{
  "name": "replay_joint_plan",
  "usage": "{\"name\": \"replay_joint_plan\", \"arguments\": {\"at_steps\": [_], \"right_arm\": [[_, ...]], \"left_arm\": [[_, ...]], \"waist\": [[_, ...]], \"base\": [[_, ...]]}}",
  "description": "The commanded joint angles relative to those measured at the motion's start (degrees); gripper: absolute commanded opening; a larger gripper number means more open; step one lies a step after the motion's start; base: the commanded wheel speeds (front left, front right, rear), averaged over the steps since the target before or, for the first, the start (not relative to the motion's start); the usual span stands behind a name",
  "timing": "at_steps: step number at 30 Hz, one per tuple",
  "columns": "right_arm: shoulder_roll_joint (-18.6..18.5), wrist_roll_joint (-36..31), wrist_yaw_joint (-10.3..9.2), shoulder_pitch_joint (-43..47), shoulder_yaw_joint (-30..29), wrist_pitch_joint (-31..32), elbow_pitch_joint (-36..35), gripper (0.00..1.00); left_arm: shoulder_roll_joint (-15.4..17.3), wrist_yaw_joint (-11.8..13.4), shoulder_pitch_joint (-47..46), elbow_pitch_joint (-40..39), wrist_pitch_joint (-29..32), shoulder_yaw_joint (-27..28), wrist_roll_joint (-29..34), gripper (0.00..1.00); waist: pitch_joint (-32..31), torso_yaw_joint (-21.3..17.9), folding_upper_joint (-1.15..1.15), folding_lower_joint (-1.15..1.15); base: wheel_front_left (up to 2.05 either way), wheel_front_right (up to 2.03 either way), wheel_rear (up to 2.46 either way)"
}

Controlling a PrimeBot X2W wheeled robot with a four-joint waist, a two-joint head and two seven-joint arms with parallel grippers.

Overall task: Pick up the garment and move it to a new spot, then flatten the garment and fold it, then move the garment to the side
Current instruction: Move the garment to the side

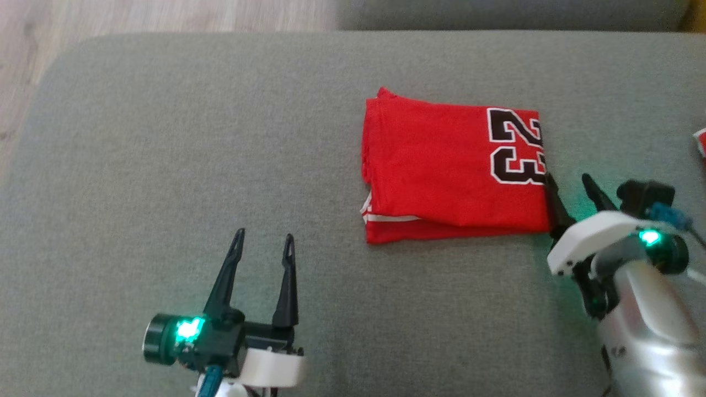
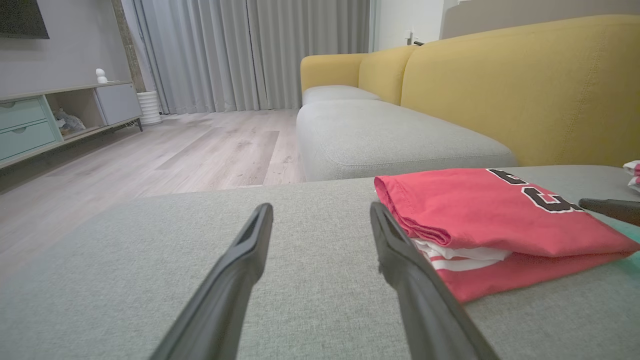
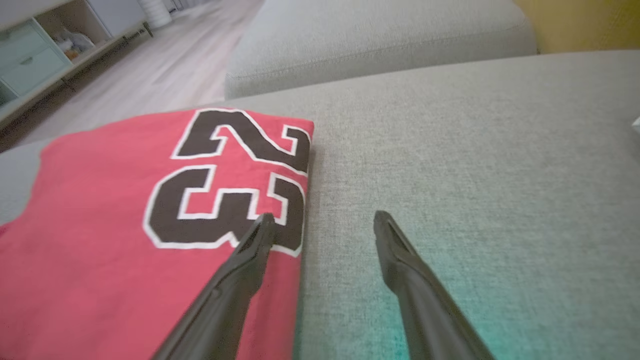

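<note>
R tool (image 1: 567, 177) released, fingers either side of the right edge of the folded red garment (image 1: 441, 165) on the grey cushion (image 1: 165, 138), L tool (image 1: 264, 234) also released, well apart: fold looks done, so next prob. pinch all layers & shift it aside w/o unfolding.

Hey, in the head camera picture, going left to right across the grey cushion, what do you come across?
left gripper → folded red garment → right gripper → small red and white thing cut off by the right edge
</note>
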Motion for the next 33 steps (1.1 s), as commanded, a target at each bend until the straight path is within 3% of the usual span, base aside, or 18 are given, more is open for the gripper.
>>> {"name": "replay_joint_plan", "arguments": {"at_steps": [1,6,7,9,14,19,26,33], "right_arm": [[-0.6,-0.2,-0.04,-3.0,1.3,0.8,0.0,1.0],[-0.9,0.6,-0.04,-7.4,3.3,2.6,5.5,1.0],[-0.9,0.9,-0.04,-7.9,3.9,3.0,6.6,0.76],[-1.1,1.7,-0.04,-8.6,5.4,3.3,8.2,0.0],[-3.6,1.6,-0.04,-9.9,7.4,0.9,9.5,0.0],[-7.9,-0.5,-0.04,-10.4,9.0,-0.6,7.9,0.0],[-18.9,-1.2,-0.04,-9.8,9.8,1.9,-0.8,0.0],[-28.9,-1.5,-0.04,-9.8,5.6,6.0,-10.7,0.0]], "left_arm": [[-0.1,0.4,-2.5,-2.0,-0.3,0.9,0.0,1.0],[-0.1,1.2,-4.0,-1.5,-0.3,-0.5,-0.5,1.0],[-0.1,1.3,-4.3,-1.4,-0.3,-0.8,-0.6,1.0],[-0.1,1.6,-4.7,-1.2,-0.3,-1.2,-0.9,1.0],[-0.1,2.7,-5.2,-1.5,-0.3,-1.3,-1.3,1.0],[-0.1,3.0,-5.2,-2.0,-0.3,-0.3,-1.1,1.0],[-0.1,2.5,-6.7,-2.3,-0.3,0.9,-0.2,1.0],[-0.1,1.8,-9.0,-2.0,-0.3,1.3,1.0,1.0]], "waist": [[1.6,1.1,0.0,-0.02],[3.0,2.0,0.0,-0.02],[3.2,2.2,0.0,-0.02],[3.4,2.4,0.0,-0.02],[3.9,1.5,0.0,-0.02],[5.0,-2.2,0.0,-0.02],[8.0,-8.5,0.0,-0.02],[11.1,-11.9,0.0,-0.02]], "base": [[0.0,0.0,0.0],[0.0,0.0,0.0],[0.0,0.0,0.0],[0.0,0.0,0.0],[0.0,0.0,0.0],[0.0,0.0,0.0],[0.0,0.0,0.0],[0.0,0.0,0.0]]}}
